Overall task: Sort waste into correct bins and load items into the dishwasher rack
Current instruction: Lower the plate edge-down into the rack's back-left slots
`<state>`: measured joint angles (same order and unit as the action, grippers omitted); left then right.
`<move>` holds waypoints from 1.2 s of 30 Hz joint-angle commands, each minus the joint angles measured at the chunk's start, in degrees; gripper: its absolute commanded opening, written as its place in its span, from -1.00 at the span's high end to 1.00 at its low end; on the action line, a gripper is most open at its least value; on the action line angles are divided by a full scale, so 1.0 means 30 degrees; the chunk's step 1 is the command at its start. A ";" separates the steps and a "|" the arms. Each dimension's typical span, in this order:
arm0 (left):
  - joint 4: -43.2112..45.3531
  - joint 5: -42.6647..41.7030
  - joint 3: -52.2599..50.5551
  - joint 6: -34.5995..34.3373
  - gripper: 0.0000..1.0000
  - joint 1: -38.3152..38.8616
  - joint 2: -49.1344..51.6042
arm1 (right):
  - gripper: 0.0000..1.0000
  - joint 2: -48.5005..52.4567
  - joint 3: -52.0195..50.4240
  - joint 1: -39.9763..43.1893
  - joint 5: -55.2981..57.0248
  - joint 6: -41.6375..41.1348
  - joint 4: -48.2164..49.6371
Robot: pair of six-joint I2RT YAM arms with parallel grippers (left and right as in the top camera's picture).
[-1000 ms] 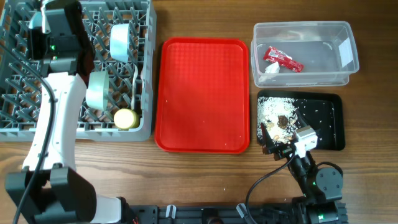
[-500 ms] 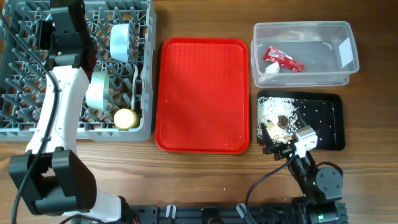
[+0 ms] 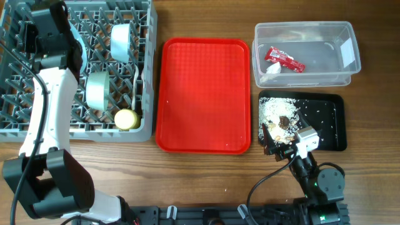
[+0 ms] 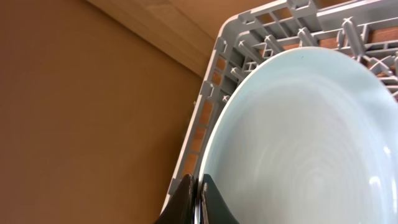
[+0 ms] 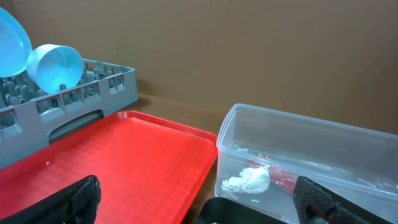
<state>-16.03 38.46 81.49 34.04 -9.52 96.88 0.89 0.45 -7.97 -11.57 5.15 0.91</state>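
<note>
My left gripper (image 4: 198, 190) is shut on the rim of the pale blue plate (image 4: 298, 143), which stands on edge at the far left of the grey dishwasher rack (image 3: 147, 75). The rack also holds a blue-green bowl (image 3: 120, 40), a small pale blue bowl (image 3: 97, 90), a yellow cup (image 3: 127, 119) and white cutlery (image 3: 137, 81). The clear tub (image 3: 353, 78) contains the red wrapper (image 3: 284, 59) and the white scrap (image 3: 273, 69). Rice and brown bits (image 3: 276, 112) lie in the black tray (image 3: 331, 122). My right gripper (image 3: 282, 134) hovers open over that tray's near left corner, holding nothing.
The red serving tray (image 3: 203, 94) lies between the rack and the two bins. A few stray grains (image 3: 228, 190) rest on it. The left arm (image 3: 53, 112) reaches across the rack's left half.
The left arm has moved only slightly, still holding the plate at the far left of the rack. The right arm has not moved.
</note>
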 commanded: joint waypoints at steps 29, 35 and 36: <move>-0.3315 -0.1902 0.0044 -1.1278 0.06 -0.1333 0.0022 | -1.00 -0.0204 -0.0051 0.0109 -0.0291 -0.0262 0.0051; -0.8000 -1.2801 0.0044 -1.6677 -0.95 -0.4743 -0.0372 | -1.00 -0.0204 -0.0051 0.0109 -0.0291 -0.0262 0.0051; -0.8349 -1.4921 0.0044 -1.6721 -1.00 -0.5391 -0.0372 | -1.00 -0.0204 -0.0051 0.0109 -0.0291 -0.0255 0.0051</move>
<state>-38.30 19.86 81.49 -2.39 -19.33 96.86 0.84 0.45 -7.97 -11.55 5.15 0.91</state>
